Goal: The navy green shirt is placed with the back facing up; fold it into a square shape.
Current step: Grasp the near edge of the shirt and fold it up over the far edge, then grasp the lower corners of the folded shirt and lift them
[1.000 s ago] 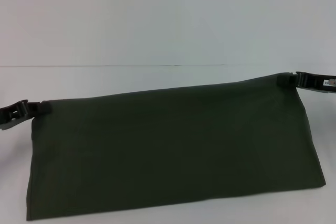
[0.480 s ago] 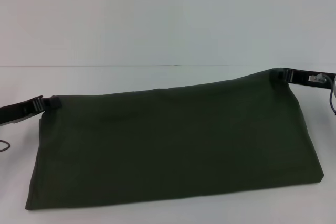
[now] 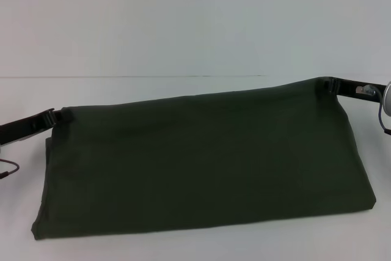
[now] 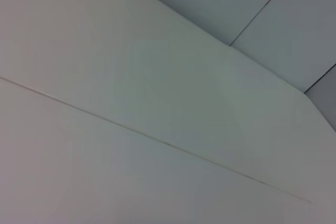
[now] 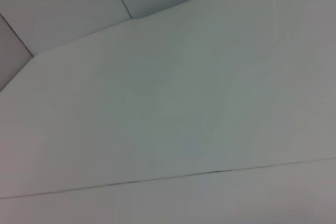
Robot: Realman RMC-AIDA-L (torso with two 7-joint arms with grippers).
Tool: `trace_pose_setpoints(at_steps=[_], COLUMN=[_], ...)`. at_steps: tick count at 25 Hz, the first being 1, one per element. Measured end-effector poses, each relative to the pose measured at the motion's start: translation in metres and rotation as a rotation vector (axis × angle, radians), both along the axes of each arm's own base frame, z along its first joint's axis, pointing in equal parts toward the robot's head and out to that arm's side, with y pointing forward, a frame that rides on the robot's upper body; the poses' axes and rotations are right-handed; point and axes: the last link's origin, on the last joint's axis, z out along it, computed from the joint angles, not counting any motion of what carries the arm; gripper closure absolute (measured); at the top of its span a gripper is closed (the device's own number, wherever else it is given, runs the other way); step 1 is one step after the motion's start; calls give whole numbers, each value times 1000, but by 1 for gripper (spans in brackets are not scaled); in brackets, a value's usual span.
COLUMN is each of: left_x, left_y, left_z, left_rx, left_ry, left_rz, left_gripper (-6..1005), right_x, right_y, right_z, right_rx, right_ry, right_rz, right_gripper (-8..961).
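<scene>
Our jaws pinch the navy green shirt (image 3: 201, 163) at its far corners, left gripper (image 3: 54, 116) at nine o'clock, right gripper (image 3: 328, 85) at two, having carried that edge forward, flattening the fold onto the surface (image 3: 183, 22).

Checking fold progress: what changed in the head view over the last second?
Both grippers carried their held corners inward and forward: the left gripper moved rightward, the right gripper leftward and slightly up, and more of each arm came into view. The navy green shirt drew in a little at its top edge. Both stayed clamped on the shirt; its near fold stayed on the table.
</scene>
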Motion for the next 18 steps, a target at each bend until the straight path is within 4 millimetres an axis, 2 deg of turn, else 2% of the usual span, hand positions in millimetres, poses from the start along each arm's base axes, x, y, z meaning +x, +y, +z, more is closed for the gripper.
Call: trace_pose_setpoints(at_steps=[5,11,13,18], left_x=[-1,-3,-4,-7], left_y=[-1,-5,-4,-4], left_z=[-5,-4,-4,-8], left_rx=[35,117,125,138], left_ry=[-1,-27,-21,3], left_rz=[3,-9,-7,10], left_gripper=[930,926,925,792], right_x=[4,10,13,18], right_y=[0,-3,-5,-10], right_z=[-3,-5,-4,-3], right_rx=[24,40,48,63], right_ry=[-2,1,9,51], right_rz=[-1,-7,-17,-33], right_gripper=[922,803,571,368])
